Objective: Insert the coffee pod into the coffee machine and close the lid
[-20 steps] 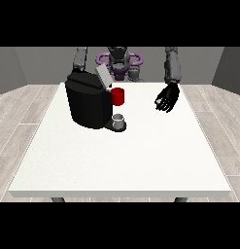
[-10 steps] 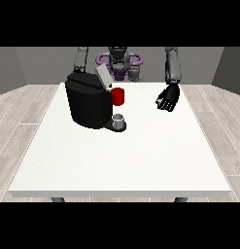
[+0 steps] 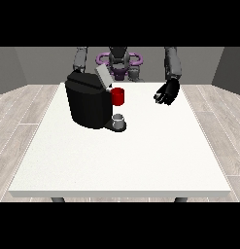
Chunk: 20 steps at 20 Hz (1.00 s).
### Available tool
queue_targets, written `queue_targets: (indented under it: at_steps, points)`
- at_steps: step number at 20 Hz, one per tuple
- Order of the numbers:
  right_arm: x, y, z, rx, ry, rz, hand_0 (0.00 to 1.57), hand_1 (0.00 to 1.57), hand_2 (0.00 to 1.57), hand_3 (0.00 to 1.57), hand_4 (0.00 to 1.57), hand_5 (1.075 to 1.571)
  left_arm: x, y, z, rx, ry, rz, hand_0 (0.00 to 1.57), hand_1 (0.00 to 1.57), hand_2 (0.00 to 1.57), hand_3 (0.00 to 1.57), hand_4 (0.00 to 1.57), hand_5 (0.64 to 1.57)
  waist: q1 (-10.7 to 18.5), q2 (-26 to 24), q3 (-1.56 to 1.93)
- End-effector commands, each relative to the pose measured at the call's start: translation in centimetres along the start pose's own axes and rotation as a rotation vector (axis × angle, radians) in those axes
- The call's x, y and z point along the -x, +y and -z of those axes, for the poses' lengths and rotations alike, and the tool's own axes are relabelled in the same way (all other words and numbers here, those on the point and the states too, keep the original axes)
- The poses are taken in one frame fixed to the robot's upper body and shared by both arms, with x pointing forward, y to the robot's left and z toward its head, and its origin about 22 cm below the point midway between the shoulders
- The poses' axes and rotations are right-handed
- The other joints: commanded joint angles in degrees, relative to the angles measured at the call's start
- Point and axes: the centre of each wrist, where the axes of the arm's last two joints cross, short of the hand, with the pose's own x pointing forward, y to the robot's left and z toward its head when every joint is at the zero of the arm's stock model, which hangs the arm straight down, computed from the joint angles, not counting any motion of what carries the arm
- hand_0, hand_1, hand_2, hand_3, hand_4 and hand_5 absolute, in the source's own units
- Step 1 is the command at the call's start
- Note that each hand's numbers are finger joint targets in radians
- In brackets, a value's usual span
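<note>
The black coffee machine (image 3: 90,104) stands on the white table (image 3: 141,155), left of the middle, with its grey lid (image 3: 104,76) raised. A red thing at the machine (image 3: 118,96) sits at its front, under the lid. Below that, a small grey thing (image 3: 119,120) rests on the machine's base; I cannot tell it for the pod. The hand at the view's right (image 3: 166,92) hangs over the table's far right part, well apart from the machine, fingers closed around a small pale thing. At the view's left only an upper arm (image 3: 80,58) shows; its hand is hidden behind the machine.
The robot's torso (image 3: 119,63) is behind the table's far edge. White tabletop stretches from the machine to the near edge (image 3: 121,193). Wooden floor lies around the table.
The hand at the view's right has risen slightly. The machine, its lid and the grey thing have not moved.
</note>
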Motion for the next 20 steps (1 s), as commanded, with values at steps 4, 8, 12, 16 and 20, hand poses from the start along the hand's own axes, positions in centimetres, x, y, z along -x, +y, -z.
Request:
queue_targets:
  at_steps: [4, 8, 12, 16, 20]
  points:
    - [1.0, 1.2, -0.3, -0.017, 0.055, -0.02, 0.0, 0.0, 0.0, 0.0, 0.0, 1.571, -0.9, 4.3, 1.2, 0.038, -0.028, -0.086, 1.41, 1.41, 1.4, 1.31, 0.51, 1.571, -0.27, -3.17, -0.01]
    - [1.6, -2.0, 1.6, 0.018, 0.063, -0.031, 0.0, 0.0, 0.0, 0.0, 0.0, 1.571, -6.2, 4.8, 3.7, 0.079, -0.108, -0.059, 1.4, 1.4, 1.39, 1.33, 0.54, 1.571, 2.13, -4.98, 0.03]
    - [2.8, -0.3, -0.1, -0.029, 0.053, -0.029, 0.0, 0.0, 0.0, 0.0, 0.0, 1.571, -8.4, 4.7, 4.7, 0.097, -0.111, -0.056, 1.42, 1.42, 1.4, 1.34, 0.56, 1.571, 0.24, -6.94, 0.02]
    - [2.2, 0.1, 0.2, -0.047, 0.105, -0.012, 0.0, 0.0, 0.0, 0.0, 0.0, 1.571, -11.7, 5.6, 6.1, 0.12, -0.075, -0.065, 1.42, 1.42, 1.4, 1.34, 0.56, 1.571, -1.11, -9.01, 0.02]
    - [1.4, 1.7, 0.1, -0.049, 0.001, 0.034, 0.0, 0.0, 0.0, 0.0, 0.0, 1.571, -12.4, 9.8, 6.2, 0.034, -0.122, -0.072, 1.42, 1.42, 1.42, 1.38, 0.54, 1.571, -2.54, -5.78, 0.01]
